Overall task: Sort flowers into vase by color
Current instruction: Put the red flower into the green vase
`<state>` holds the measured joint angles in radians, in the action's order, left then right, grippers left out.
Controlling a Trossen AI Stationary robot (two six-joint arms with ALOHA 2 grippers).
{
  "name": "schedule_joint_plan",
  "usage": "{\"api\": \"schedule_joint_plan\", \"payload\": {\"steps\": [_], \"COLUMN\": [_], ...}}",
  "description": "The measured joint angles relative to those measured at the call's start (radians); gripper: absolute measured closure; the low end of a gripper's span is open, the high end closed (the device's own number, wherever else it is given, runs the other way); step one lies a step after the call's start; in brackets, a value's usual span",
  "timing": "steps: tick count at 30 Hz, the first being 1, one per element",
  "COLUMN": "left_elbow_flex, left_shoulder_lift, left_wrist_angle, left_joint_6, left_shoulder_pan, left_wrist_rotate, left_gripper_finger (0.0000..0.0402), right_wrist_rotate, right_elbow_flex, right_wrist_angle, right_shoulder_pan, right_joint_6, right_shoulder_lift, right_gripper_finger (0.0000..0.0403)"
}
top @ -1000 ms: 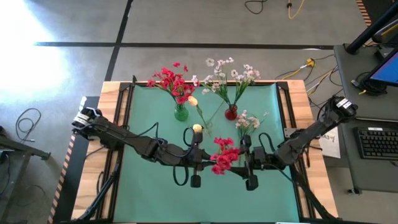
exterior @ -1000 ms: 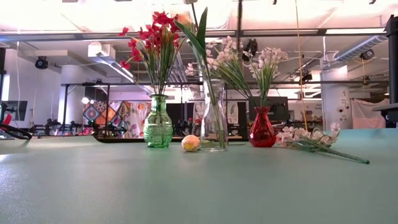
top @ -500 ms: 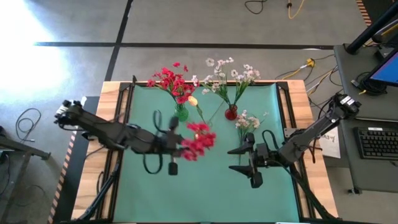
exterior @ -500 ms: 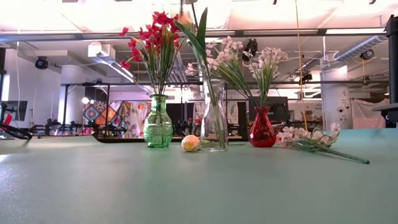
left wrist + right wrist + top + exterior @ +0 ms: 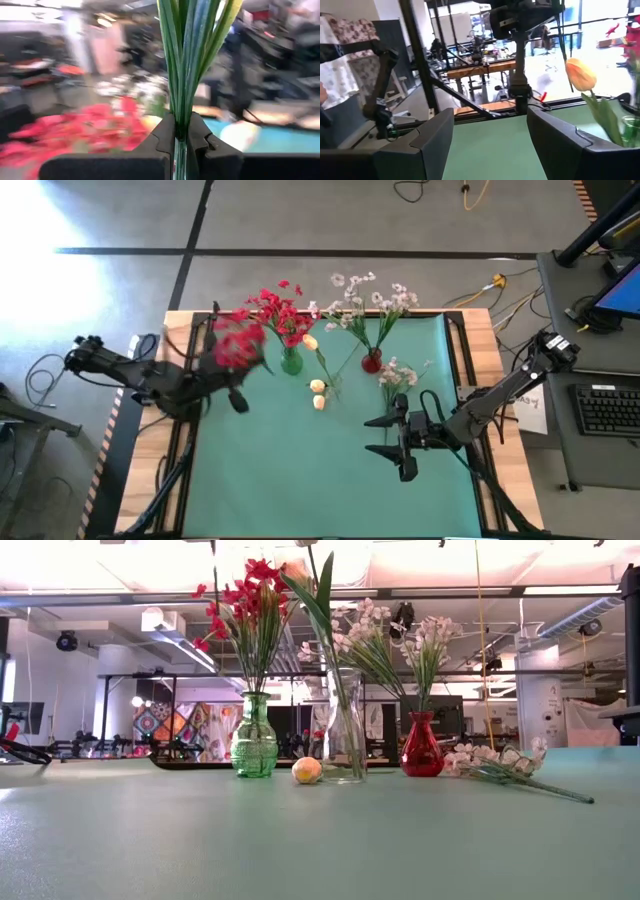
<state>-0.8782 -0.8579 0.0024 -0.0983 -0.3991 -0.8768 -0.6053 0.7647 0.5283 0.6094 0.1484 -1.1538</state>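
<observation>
The bunch of red artificial flowers with green stems (image 5: 237, 345) was in the air over the worktop's far left corner, near the green glass vase (image 5: 291, 363). The left tool (image 5: 181, 134) was pinching its stems, fingers pressed on them, the arm stretched in from the left edge. The right tool (image 5: 385, 436) hung high over the green worktop (image 5: 330, 480), fingers spread and holding nothing, the arm bent from the right side.

mat (image 5: 330, 470): matt green | table frame (image 5: 480, 330): bare wood | green vase (image 5: 254, 745): glossy glass
</observation>
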Motion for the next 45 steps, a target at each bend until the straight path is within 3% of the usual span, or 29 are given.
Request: {"api": "schedule_joint_plan", "payload": {"steps": [3, 5, 8, 18, 29, 45], "left_elbow_flex": [0.104, 0.174, 0.256, 0.365, 0.356, 0.355], "left_shoulder_lift": [0.068, 0.093, 0.110, 0.034, -0.085, -0.165], "left_wrist_angle": [0.172, 0.307, 0.439, 0.533, 0.569, 0.522], "left_joint_6": [-0.081, -0.123, -0.132, 0.025, 0.030, 0.114], "left_shoulder_pan": [0.044, 0.093, 0.190, 0.471, 0.527, 0.550], "left_wrist_rotate": [-0.075, -0.066, 0.025, 0.273, 0.287, 0.238], "left_gripper_finger": [0.0401, 0.0401, 0.0401, 0.0401, 0.0401, 0.0401], "right_wrist_rotate": [-0.005, -0.005, -0.005, -0.004, -0.007, -0.008], "right_elbow_flex": [0.000, 0.000, 0.000, 0.000, 0.000, 0.000], "right_wrist_angle": [0.000, 0.001, 0.001, 0.005, 0.005, 0.001], "right_shoulder_pan": [-0.015, -0.029, -0.045, -0.055, -0.058, -0.058], "right_joint_6": [-0.002, 0.000, 0.016, 0.041, 0.040, 0.060], "right_shoulder_lift": [-0.008, -0.014, -0.026, -0.036, -0.036, -0.036], "right_gripper_finger": [0.0156, 0.0156, 0.0156, 0.0158, 0.0158, 0.0158]}}
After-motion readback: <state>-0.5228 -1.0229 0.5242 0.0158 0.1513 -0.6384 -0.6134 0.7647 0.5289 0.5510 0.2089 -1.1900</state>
